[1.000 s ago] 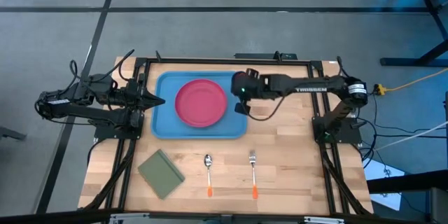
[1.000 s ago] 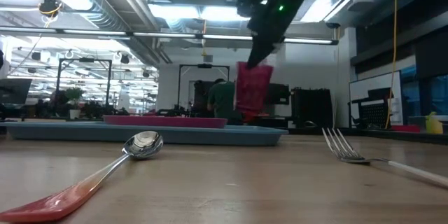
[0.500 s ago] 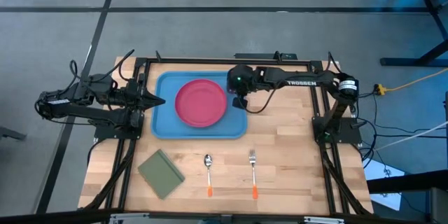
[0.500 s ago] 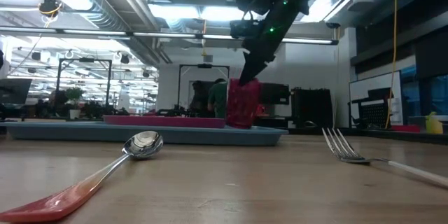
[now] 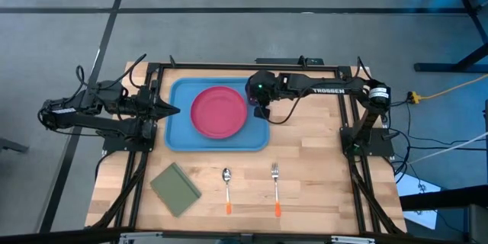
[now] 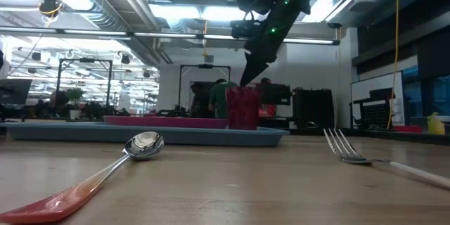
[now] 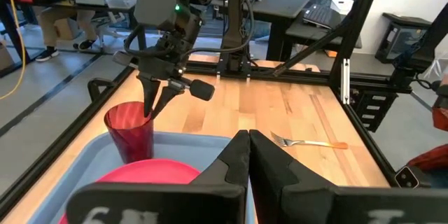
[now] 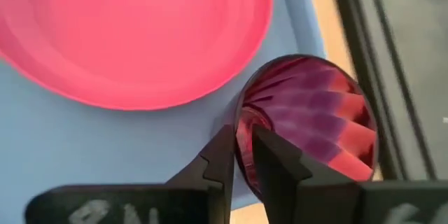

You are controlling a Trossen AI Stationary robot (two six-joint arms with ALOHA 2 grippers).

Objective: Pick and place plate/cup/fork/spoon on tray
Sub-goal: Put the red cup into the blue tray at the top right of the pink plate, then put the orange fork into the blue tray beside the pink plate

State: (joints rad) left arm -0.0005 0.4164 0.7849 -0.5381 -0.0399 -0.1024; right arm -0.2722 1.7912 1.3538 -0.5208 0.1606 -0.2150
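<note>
The dark red-purple cup (image 6: 242, 107) stands upright at the far right corner of the light-blue tray (image 5: 179, 133), beside the pink-red plate (image 5: 219, 112) that lies in the tray. My right gripper (image 5: 258, 108) is above the cup, opening at its rim; it also shows in the left wrist view (image 7: 152, 105). My left gripper (image 7: 248, 155) is shut and empty at the tray's left edge (image 5: 171, 109). The spoon (image 5: 226, 183) and the fork (image 5: 275, 183) lie flat on the table near its front edge. My right gripper is opening to let go of the cup's rim (image 8: 240, 112) on the side nearest the plate, with one finger inside the cup and one outside. The fingers come from above, slanting down. The cup is upright and its base (image 6: 242, 126) is on the tray.
An olive-green pad (image 5: 175, 189) lies at the table's front left. The tray's near half in front of the plate is bare blue. A black frame runs along the table's edges. In the low view, a person shows in the room far behind the table.
My right gripper has gone down and a little toward the table's far left with the cup. The cup hung tilted and clear above the tray; it now stands upright on the tray's far right corner.
</note>
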